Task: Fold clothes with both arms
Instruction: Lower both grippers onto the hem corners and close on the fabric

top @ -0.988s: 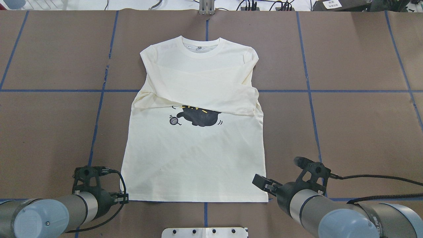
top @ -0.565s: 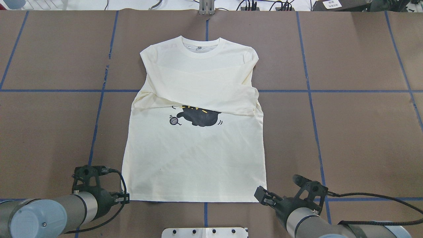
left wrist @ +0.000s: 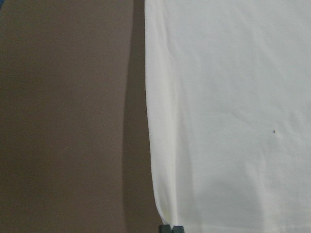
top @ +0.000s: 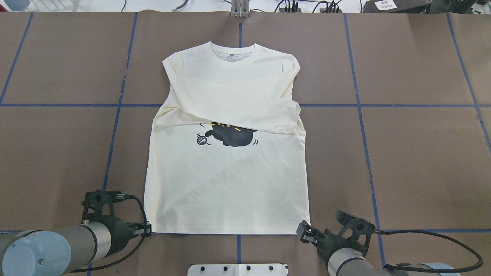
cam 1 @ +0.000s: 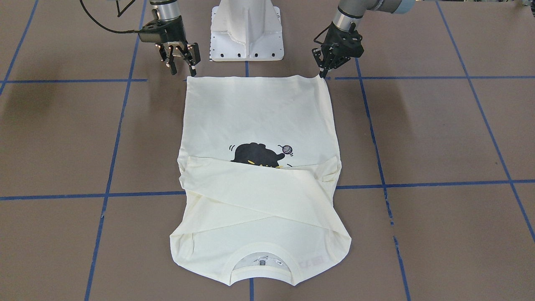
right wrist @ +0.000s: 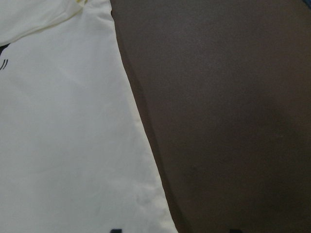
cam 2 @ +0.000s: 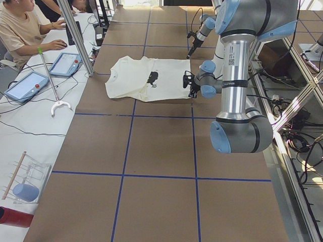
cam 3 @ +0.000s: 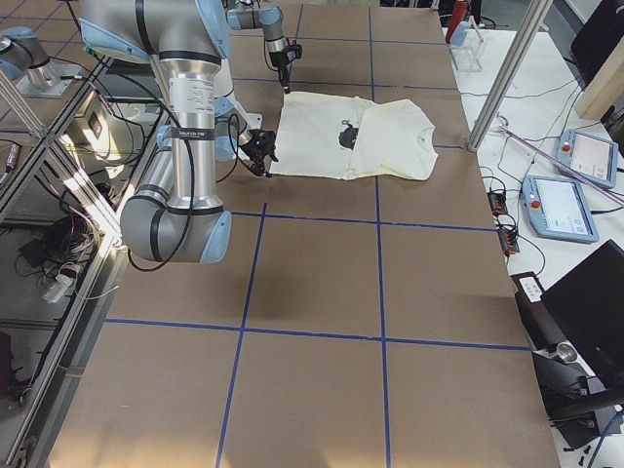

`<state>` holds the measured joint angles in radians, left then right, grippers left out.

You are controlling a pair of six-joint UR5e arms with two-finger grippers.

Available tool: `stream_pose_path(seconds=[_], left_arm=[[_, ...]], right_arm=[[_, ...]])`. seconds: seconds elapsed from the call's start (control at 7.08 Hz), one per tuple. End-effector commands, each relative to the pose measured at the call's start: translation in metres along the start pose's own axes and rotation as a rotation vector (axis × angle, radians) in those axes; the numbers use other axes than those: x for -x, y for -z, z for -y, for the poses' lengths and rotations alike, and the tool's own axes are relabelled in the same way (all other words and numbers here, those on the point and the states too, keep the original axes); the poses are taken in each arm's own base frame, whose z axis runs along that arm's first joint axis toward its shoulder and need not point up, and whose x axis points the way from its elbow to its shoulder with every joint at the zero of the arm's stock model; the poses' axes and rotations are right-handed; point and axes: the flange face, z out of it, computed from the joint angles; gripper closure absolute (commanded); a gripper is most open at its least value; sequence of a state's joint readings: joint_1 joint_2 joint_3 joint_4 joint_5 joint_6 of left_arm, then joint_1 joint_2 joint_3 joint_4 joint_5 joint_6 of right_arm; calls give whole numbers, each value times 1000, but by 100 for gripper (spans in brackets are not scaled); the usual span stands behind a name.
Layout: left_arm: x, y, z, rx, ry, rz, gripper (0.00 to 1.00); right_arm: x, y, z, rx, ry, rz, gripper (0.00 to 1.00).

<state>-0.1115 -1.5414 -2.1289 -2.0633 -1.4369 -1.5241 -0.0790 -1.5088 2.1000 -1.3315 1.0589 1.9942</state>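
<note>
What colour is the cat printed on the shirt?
The cat is black with yellow marks, clearest in the overhead view.

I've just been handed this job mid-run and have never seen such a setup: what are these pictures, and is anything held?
A robot with two silver-grey jointed arms works at a brown table marked with blue tape lines. One picture looks down from behind the robot, one faces it from across the table, two look along the table from its ends, two come from wrist cameras. A cream-white long-sleeved shirt with a black cat print lies flat, sleeves folded across its chest. The left claw looks closed on one hem corner; the right claw is open at the other corner, holding nothing.
</note>
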Motion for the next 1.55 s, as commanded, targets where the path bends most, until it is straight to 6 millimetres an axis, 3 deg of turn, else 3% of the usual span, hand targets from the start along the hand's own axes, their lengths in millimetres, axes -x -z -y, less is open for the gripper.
stream_pose_path(seconds=[0.0,0.42,0.71,1.41], left_arm=[[0,3,0,1,0,-3,100],[0,2,0,1,0,-2,100],[1,1,0,2,-1,1,100],[1,0,0,2,-1,3,100]], right_arm=[[2,0,-4,5,3,3,39],[9,-8,-12,3,15,-2,40],[8,-12,-9,-6,19,-9,49],[6,-19,-9,-14,36,-22,53]])
